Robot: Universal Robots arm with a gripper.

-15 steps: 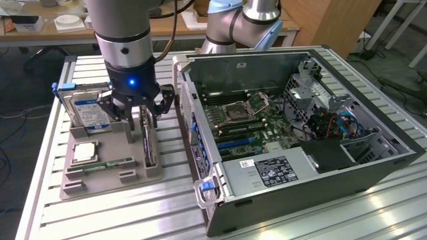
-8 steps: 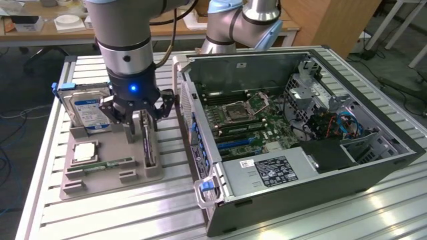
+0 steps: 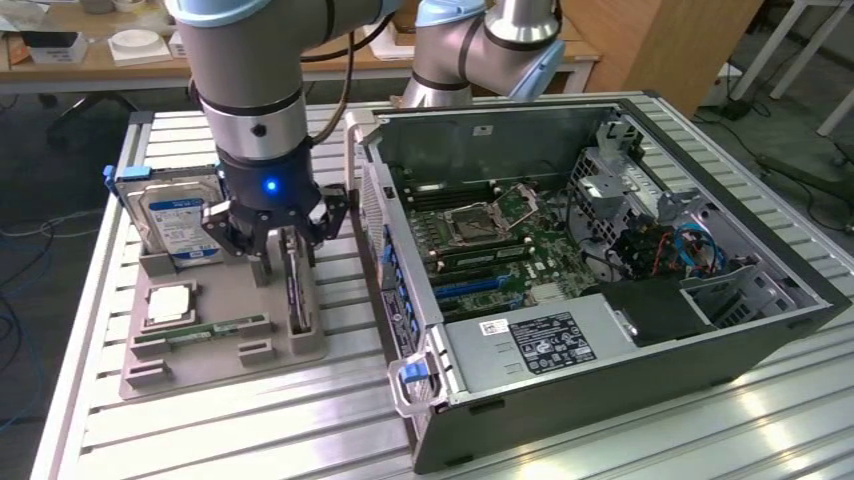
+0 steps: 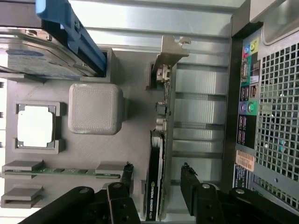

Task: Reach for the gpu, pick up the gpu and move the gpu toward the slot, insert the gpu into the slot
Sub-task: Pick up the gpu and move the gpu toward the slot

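The gpu, a thin dark card with a silver bracket at one end, stands on its edge in a grey parts tray at the exterior view's left. My gripper hangs right over it, open. One finger is on each side of the card, with a gap between each finger and the card. The slot is a long blue strip on the green motherboard inside the open computer case.
The tray also holds a silver hard drive with a blue label, a square processor and a green memory stick. The case's rear wall stands close beside the tray.
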